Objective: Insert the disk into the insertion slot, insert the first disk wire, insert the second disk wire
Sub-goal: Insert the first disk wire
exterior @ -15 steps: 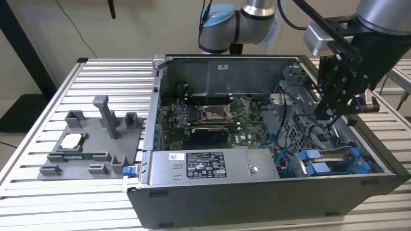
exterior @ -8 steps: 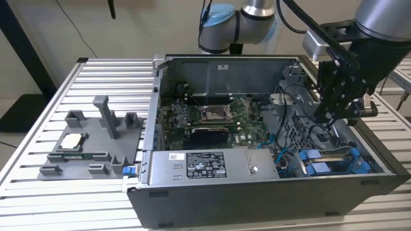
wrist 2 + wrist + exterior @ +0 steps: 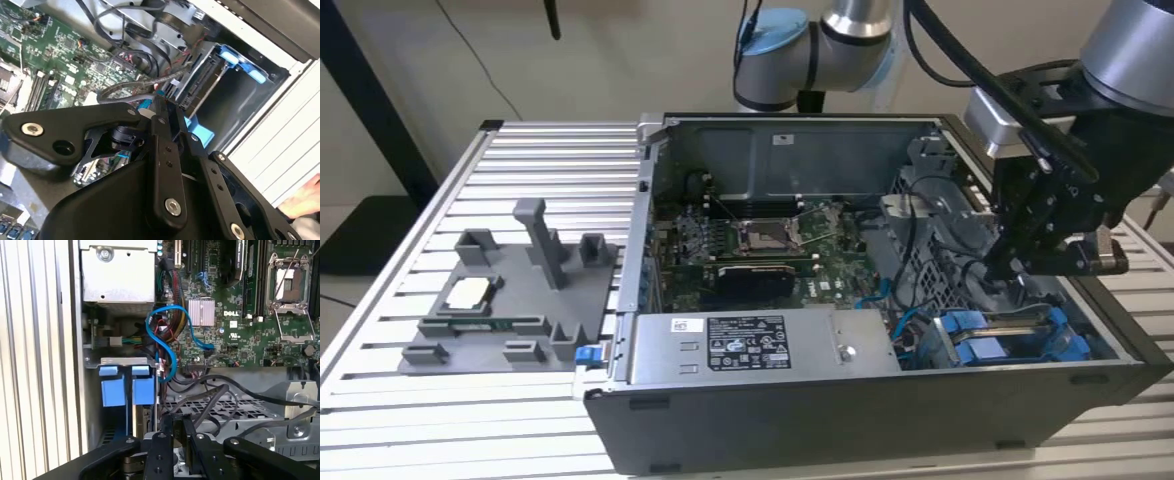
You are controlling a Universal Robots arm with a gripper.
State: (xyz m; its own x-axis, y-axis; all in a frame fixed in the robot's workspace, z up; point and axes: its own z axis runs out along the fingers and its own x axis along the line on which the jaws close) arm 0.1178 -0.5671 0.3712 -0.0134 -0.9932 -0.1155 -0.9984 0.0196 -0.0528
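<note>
The disk (image 3: 199, 89) lies inside the insertion slot (image 3: 243, 64), a grey bay with blue tabs (image 3: 113, 390) at the open computer case's corner on the exterior view's right (image 3: 1003, 338). The disk's dark connector edge faces the case interior. My gripper (image 3: 1010, 266) hangs just above that bay. Its black fingers (image 3: 161, 450) stand close together, shut on the end of a black disk wire (image 3: 212, 397) that runs off over the perforated metal cage. In the second wrist view the gripper (image 3: 161, 109) is a short way from the disk's connector edge. A second wire I cannot tell apart among the cables.
A grey power-supply box (image 3: 747, 345) fills the case's front; the motherboard (image 3: 747, 240) lies behind it. A blue cable (image 3: 165, 340) loops beside the bay. A grey fixture (image 3: 507, 300) stands on the slatted table at the exterior view's left. A person's hand (image 3: 305, 200) rests outside the case.
</note>
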